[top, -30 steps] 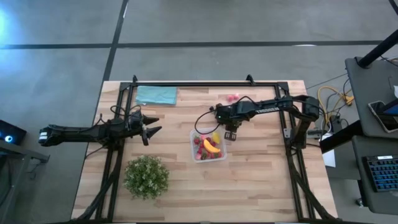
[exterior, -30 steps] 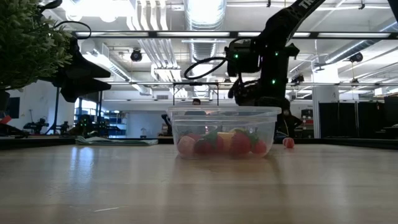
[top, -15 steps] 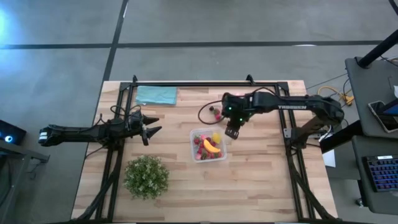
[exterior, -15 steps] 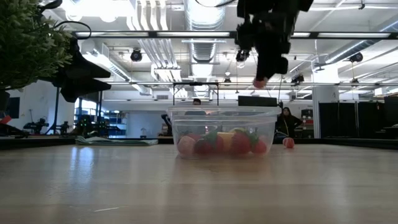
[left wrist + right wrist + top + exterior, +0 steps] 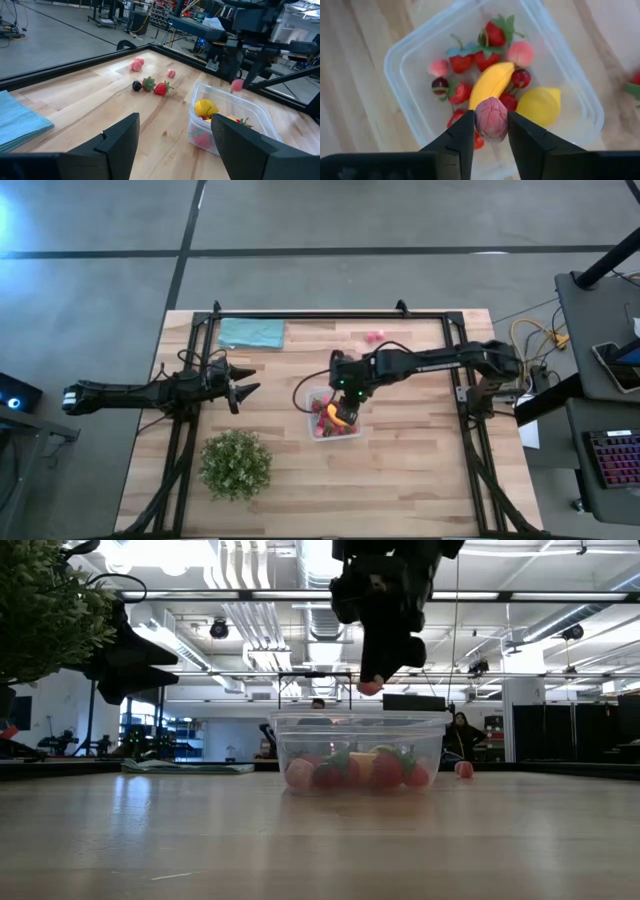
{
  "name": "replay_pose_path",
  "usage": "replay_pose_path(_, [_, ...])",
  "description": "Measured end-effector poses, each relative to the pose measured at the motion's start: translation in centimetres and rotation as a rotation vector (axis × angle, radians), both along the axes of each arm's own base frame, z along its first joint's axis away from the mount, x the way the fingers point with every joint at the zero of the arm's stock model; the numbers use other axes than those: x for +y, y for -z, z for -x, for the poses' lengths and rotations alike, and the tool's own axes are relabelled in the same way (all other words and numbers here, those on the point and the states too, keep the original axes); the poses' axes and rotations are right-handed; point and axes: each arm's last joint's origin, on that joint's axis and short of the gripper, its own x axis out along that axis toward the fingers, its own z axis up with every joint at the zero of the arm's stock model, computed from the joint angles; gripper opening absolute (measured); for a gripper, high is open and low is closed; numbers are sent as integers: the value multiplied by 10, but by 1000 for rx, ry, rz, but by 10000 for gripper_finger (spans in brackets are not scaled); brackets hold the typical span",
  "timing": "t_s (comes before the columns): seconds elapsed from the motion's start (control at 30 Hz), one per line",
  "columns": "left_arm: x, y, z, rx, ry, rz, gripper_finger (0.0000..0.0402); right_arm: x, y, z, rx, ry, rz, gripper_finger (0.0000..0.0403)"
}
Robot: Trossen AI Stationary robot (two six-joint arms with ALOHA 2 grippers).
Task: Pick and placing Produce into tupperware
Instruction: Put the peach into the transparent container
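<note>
1. The right gripper (image 5: 491, 131) hangs right above the tupperware (image 5: 308, 420). Its two fingers pinch a small pink fruit (image 5: 491, 119) between them, so the fruit cannot fall yet.

2. It holds the fruit high over the open top, I think so that it can drop straight in and land with the others.

3. Inside the clear box lie a yellow banana (image 5: 491, 84), a yellow lemon (image 5: 538, 106) and some red strawberries (image 5: 461, 62). The walls keep them from rolling away.

4. The box sits in the middle of the wooden table (image 5: 420, 470), where the right arm can reach it.

5. A few more fruits (image 5: 160, 88) lie on the table near the far edge, well apart from the box. They are not packed yet.

6. The left gripper (image 5: 170, 135) waits over the left side of the table, near the green plant (image 5: 235, 464). Its fingers are spread apart and hold nothing.
</note>
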Motion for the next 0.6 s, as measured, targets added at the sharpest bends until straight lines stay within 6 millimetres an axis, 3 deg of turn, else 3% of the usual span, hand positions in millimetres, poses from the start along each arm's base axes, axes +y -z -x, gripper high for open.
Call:
replay_pose_path(0.3, [0,0,0,0,0,0,233,-3,-12,-3,24,91,63,209])
replay_pose_path(0.47, [0,0,0,-1,0,0,233,-12,-23,20,194,224,196,242])
replay_pose_path(0.6, [0,0,0,-1,0,0,233,-34,-18,45,396,355,116,246])
